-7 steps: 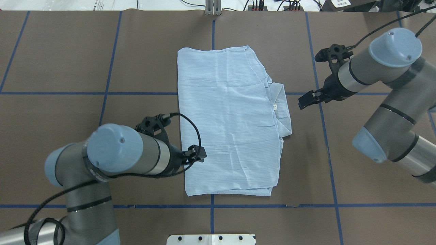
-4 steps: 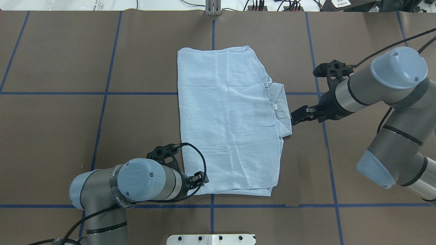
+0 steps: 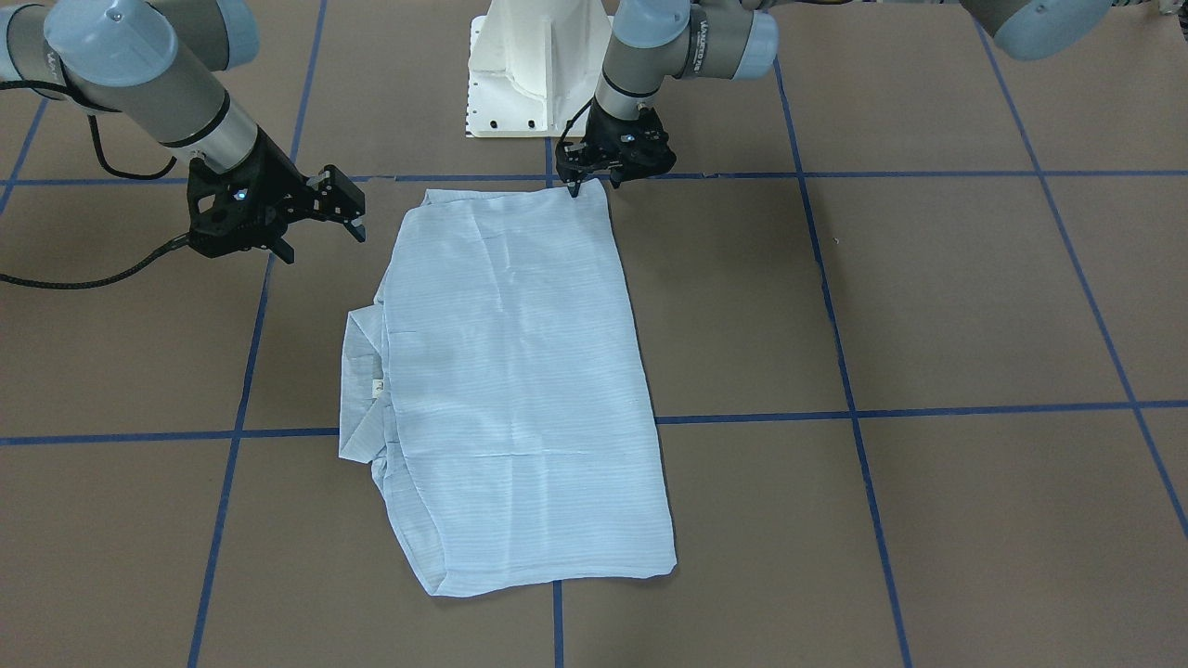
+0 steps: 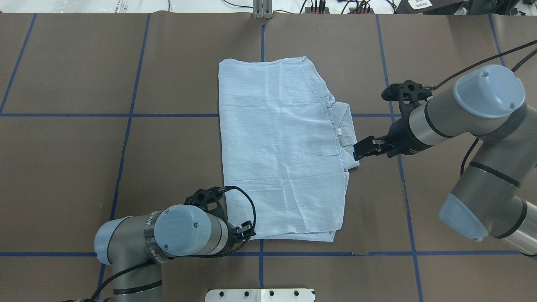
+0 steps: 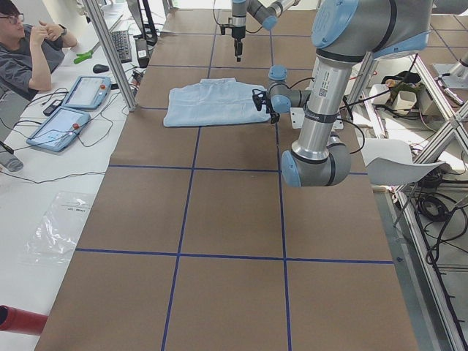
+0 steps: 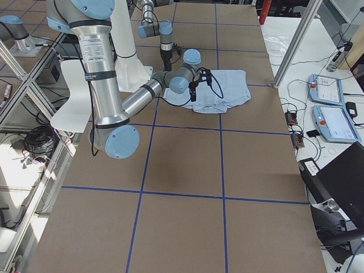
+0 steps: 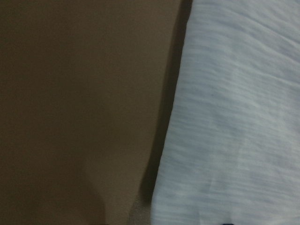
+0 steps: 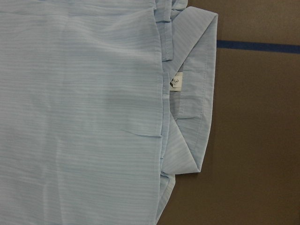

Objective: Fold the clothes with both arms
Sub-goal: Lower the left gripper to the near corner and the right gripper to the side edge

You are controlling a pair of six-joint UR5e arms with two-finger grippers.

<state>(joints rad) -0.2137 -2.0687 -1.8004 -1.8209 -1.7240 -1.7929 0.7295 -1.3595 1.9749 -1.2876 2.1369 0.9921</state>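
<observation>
**Folded pale-blue striped shirt [image 4: 281, 147] flat on the brown tabletop [image 4: 84, 167].**
We see the right black claw [image 3: 316, 223] spread near the collar [image 4: 346, 130]. The left black claw [image 3: 596, 183] is spread at a shirt corner, largely hidden overhead by the left grey arm [image 4: 184, 235].

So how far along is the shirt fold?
Done: shirt lies flat as a rectangle, no sleeves sticking out, collar showing. In hand: left gripper at its near corner, right gripper open beside the collar, neither clearly gripping. Remaining: grasp, then probably fold it smaller.

We look down on the counter [image 4: 63, 167] from behind, from across, and along it from both ends; both wrist cameras sit close over the shirt [image 8: 84, 117].
</observation>
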